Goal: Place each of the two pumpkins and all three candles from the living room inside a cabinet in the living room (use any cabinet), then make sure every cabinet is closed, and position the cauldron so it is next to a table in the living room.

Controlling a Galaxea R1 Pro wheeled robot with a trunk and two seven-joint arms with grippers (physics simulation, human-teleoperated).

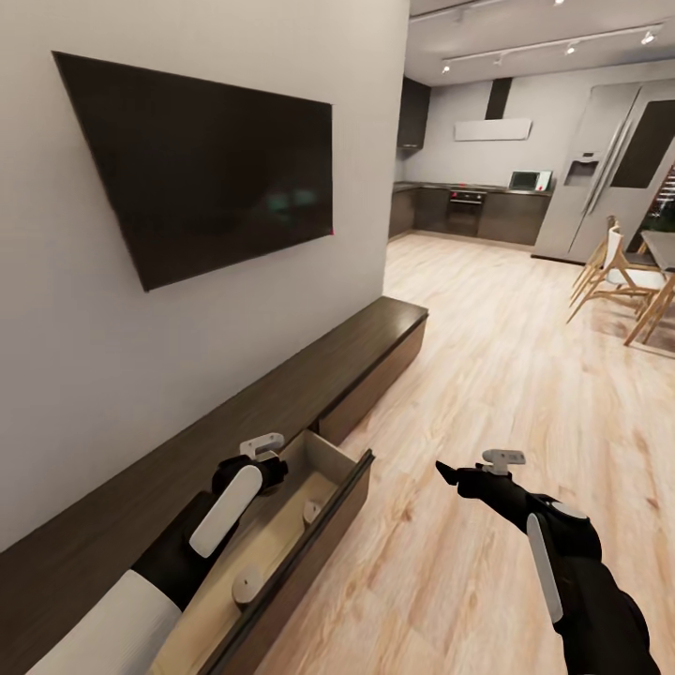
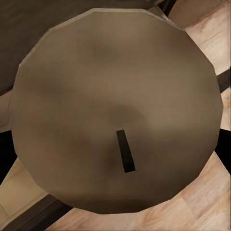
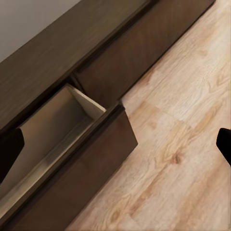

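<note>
Left gripper pinches a candle over the cabinet's open drawer, wick end facing its wrist camera; two more candles lie in the drawer in the head view. Right gripper over the floor; can't tell if it's spread.

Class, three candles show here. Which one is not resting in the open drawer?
The candle held in the left gripper, above the far end of the drawer. The other two candles sit on the drawer's pale floor.
</note>
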